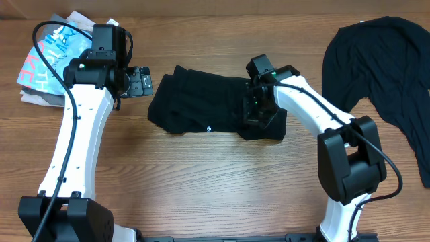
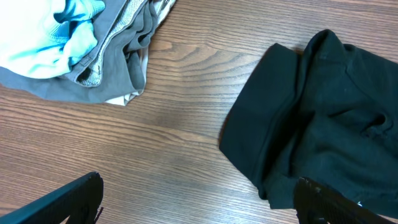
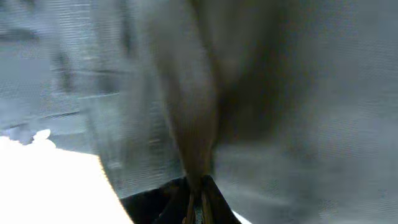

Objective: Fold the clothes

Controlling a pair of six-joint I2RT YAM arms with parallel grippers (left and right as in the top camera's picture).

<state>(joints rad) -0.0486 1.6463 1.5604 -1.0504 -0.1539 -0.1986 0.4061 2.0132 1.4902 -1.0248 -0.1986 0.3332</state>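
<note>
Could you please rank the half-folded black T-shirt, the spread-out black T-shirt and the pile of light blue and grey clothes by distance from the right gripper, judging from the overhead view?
1. The half-folded black T-shirt, table centre: the right gripper sits on its right end.
2. The spread-out black T-shirt, far right corner.
3. The pile of light blue and grey clothes, far left corner.

A brown wood-grain table (image 1: 201, 181) spans the whole scene; up close its grain (image 2: 186, 118) runs in long streaks, apparently laminate.
</note>
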